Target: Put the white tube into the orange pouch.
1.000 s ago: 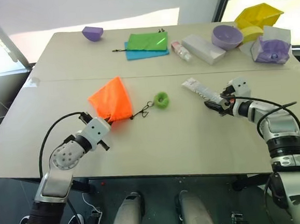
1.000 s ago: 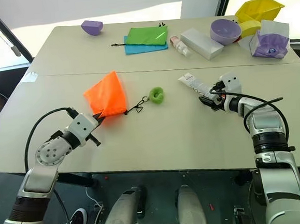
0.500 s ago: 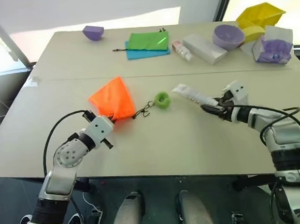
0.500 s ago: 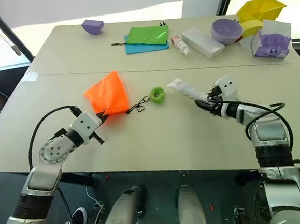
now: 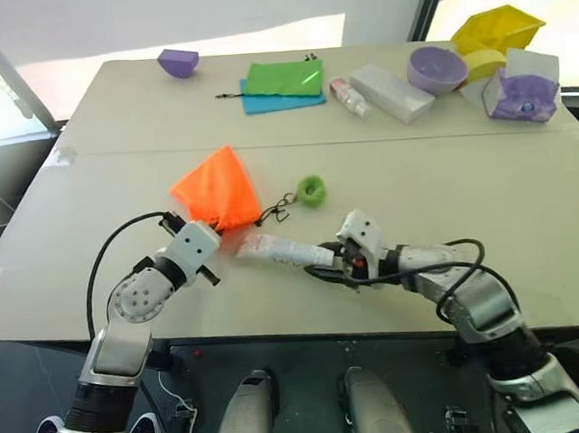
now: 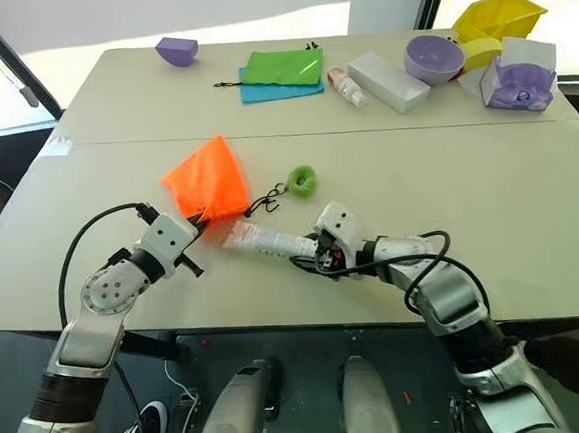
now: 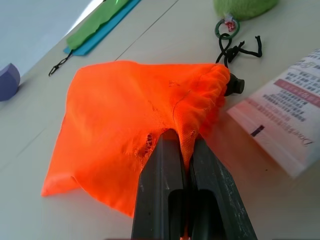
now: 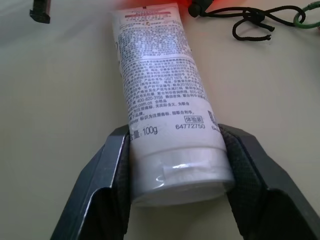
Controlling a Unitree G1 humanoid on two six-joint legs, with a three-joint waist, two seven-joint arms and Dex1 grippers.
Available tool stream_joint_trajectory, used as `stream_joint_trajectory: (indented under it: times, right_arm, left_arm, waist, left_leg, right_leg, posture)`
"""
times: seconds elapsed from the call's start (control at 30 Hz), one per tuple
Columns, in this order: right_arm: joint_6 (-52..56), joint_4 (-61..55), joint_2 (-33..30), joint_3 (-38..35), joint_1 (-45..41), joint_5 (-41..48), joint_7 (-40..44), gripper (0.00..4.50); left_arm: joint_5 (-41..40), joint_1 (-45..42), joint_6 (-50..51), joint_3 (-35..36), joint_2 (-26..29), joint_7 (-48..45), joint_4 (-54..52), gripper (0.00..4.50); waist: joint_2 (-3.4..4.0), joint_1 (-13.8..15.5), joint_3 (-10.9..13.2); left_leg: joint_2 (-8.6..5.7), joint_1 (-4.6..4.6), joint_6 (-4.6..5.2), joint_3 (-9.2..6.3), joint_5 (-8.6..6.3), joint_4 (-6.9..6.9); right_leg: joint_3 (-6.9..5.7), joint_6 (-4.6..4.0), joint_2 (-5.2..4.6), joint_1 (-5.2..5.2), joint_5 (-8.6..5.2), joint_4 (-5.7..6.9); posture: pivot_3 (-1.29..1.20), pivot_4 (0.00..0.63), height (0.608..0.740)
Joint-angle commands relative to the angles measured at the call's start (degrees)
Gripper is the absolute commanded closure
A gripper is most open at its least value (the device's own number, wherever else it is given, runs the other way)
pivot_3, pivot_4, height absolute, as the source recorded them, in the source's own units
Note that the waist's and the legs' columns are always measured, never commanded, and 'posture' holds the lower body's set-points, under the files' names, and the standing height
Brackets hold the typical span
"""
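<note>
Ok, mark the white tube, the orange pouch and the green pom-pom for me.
white tube (image 8: 160,90): right wrist view, on its printed body.
orange pouch (image 7: 115,125): left wrist view, on the flat fabric side.
green pom-pom (image 5: 312,190): left eye view, on its fuzzy ring.

Tube (image 5: 277,250) just right of pouch (image 5: 217,190)

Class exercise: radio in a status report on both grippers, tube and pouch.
Left gripper shut on orange pouch edge. Right gripper shut on white tube, crimped end at pouch mouth, not in. Nothing in the way.
</note>
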Motion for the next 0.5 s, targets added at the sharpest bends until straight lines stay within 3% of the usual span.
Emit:
stream_joint_trajectory:
  times: [0.03, 0.5]
  right_arm:
    - [-3.84, 2.79, 4.04, 0.32, -2.69, -1.19, -2.03, 2.21]
    - [-4.74, 4.76, 13.14, -1.4, -4.65, -2.54, -7.71, 2.21]
  left_arm:
    - [-0.35, 0.02, 0.39, 1.11, 0.54, 0.28, -3.07, 4.5]
    - [-0.78, -0.79, 2.88, 0.39, -0.02, -0.14, -5.59, 4.5]
  waist:
    - [0.0, 0.0, 0.0]
    - [0.0, -0.15, 0.0]
  left_leg:
    - [0.0, 0.0, -0.02, 0.0, 0.01, 0.0]
    - [0.02, 0.0, -0.21, -0.08, 0.12, -0.12]
  right_leg:
    - [0.01, 0.0, 0.05, -0.01, 0.01, 0.0]
    - [0.05, -0.07, 0.17, -0.21, 0.06, 0.26]
  posture:
    - [0.0, 0.15, 0.74]
    - [0.0, 0.15, 0.74]
